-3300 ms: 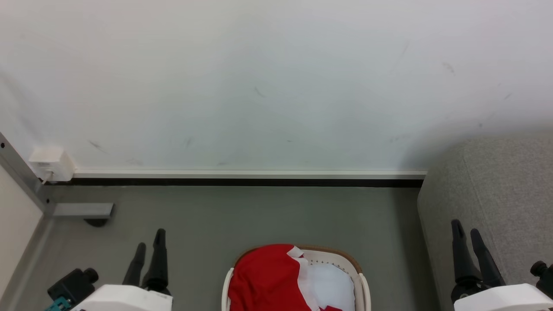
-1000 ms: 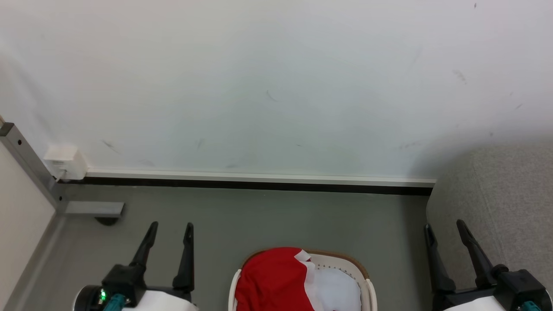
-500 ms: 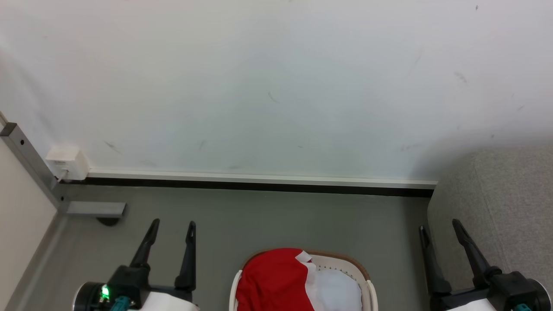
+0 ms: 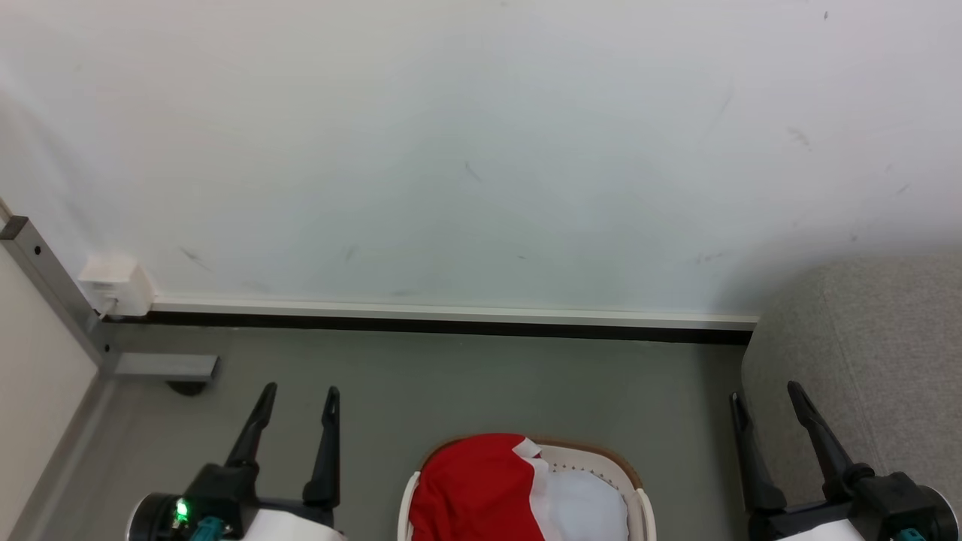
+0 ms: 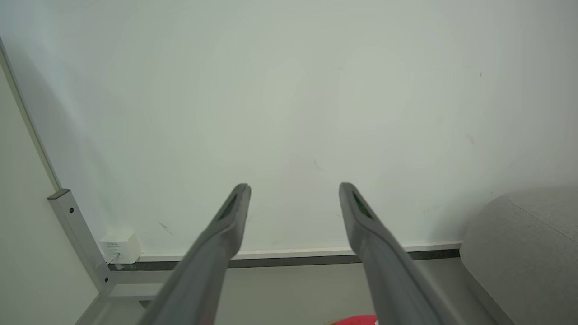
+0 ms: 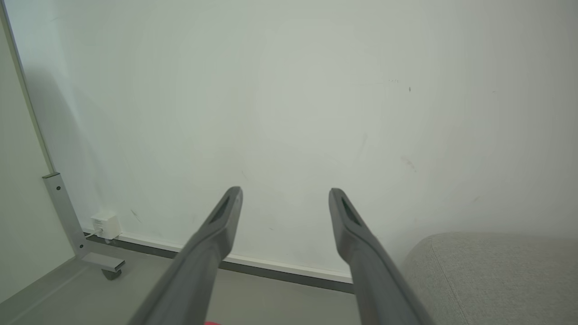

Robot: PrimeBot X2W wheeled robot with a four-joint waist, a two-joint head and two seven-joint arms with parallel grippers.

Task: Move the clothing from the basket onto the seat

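Note:
The red clothing (image 4: pixel 473 488) with a white panel lies in the white basket (image 4: pixel 630 485) with a brown rim, at the bottom centre of the head view. A sliver of the red clothing (image 5: pixel 356 320) peeks in at the bottom of the left wrist view. The grey seat (image 4: pixel 872 361) stands at the right, and the seat (image 5: pixel 524 248) also fills the right corner of the left wrist view, as the seat (image 6: pixel 492 275) does in the right wrist view. My left gripper (image 4: pixel 299 392) is open, left of the basket. My right gripper (image 4: pixel 765 394) is open beside the seat's edge. Both are empty.
A plain pale cloth (image 4: pixel 582 503) lies in the basket next to the clothing. The white wall (image 4: pixel 481 150) with its baseboard closes the space ahead. A metal frame post (image 4: pixel 52 289) and its foot (image 4: pixel 165 367) stand at the left on the grey floor (image 4: pixel 481 383), and a white box is fixed low on the wall there.
Since 3.3 s ago both grippers have rotated, and the camera has shifted slightly. Over the last second almost nothing has moved.

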